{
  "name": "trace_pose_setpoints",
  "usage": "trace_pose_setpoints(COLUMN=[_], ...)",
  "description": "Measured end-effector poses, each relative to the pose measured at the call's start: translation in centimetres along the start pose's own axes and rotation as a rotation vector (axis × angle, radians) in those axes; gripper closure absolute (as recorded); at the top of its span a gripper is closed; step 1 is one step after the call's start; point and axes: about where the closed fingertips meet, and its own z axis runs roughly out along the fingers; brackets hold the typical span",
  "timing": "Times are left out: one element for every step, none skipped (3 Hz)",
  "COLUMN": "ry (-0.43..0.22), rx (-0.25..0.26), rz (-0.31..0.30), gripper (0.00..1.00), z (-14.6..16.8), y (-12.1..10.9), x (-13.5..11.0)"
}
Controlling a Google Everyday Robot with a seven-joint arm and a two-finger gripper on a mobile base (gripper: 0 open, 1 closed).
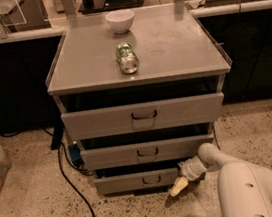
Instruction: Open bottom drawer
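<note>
- My gripper [179, 187] is low at the bench's front right bottom corner, near the floor, tip pointing down-left
- Jaws are open, though the cream tip reads as one piece, no gap seen, nothing held
- Bottom drawer [136, 181] is lowest in the bench front, w/ a dark gap above it; its right end is just beside my tip, can't tell if touching
- Its handle [151, 180] is apart from me, to my left
- Bench top: bowl [120, 21] by the back edge, can [127, 57] on its side nearer mid

The arm [248, 188] reaches low and leftward, gripper [179, 187] pointing diagonally down.
</note>
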Motion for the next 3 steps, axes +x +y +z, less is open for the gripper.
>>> trace_pose_setpoints(ry=[0.034, 0.05, 0.11], rx=[-0.056, -0.066, -0.068], rz=[0.002, 0.004, -0.027], gripper=[0.0, 0.0, 0.0], z=[-1.4, -0.9, -1.4], y=[3.2, 4.0, 5.4], x=[2.8, 3.6, 5.2])
